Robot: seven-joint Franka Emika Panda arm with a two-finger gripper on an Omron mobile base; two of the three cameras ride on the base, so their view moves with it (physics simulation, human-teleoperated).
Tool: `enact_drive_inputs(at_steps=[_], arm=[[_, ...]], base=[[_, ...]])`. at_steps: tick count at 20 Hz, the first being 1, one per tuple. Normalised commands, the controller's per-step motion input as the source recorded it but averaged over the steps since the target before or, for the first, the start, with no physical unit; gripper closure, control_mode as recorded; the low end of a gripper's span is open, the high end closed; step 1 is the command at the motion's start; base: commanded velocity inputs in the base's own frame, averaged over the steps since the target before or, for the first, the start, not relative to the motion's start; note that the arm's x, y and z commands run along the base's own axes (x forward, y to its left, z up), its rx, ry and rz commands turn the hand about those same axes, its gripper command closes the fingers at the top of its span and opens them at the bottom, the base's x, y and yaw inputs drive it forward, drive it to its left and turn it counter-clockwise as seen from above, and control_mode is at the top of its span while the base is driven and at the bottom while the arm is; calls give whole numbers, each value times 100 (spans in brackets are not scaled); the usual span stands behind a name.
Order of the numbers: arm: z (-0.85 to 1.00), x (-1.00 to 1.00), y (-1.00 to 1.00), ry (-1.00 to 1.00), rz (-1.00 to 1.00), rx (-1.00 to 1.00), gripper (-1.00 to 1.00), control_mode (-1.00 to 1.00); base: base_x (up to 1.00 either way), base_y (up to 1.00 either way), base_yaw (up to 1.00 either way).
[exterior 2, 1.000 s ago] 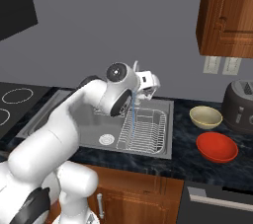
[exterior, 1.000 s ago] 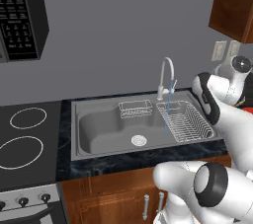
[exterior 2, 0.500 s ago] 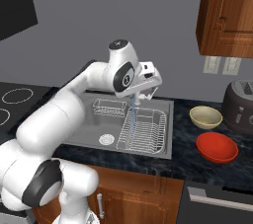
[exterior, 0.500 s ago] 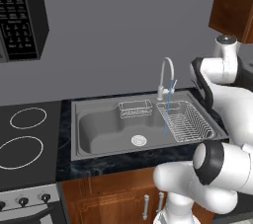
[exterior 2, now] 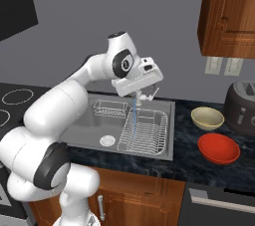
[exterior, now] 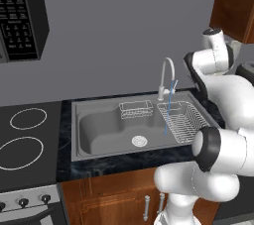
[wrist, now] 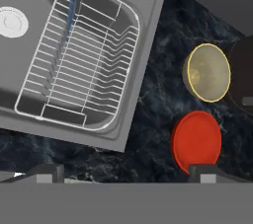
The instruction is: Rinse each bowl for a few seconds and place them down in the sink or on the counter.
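Jaws wide, above wire rack

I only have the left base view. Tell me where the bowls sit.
Observer: Both are on the counter right of the sink: tan bowl at the back, red bowl nearer the front edge.
Operator: Report the gripper.
Observer: The gripper hangs open and empty above the wire rack.
Operator: Say what is behind the tan bowl.
Observer: A dark grey appliance stands just to its right, against the wall.
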Motion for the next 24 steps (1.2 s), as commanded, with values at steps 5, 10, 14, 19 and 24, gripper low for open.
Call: enact_drive_inputs(at_steps=[5,10,14,19,24], arm=[[-23,0,-13,2,0,-10,-100,-100],[-28,0,-8,0,2,-5,-100,-100],[-15,0,-10,0,3,-1,-100,-100],[-12,0,-14,0,2,0,-100,-100],[-12,0,-19,0,2,0,-100,-100]], base=[[0,0,0],[0,0,0],[0,0,0],[0,0,0],[0,0,0]])
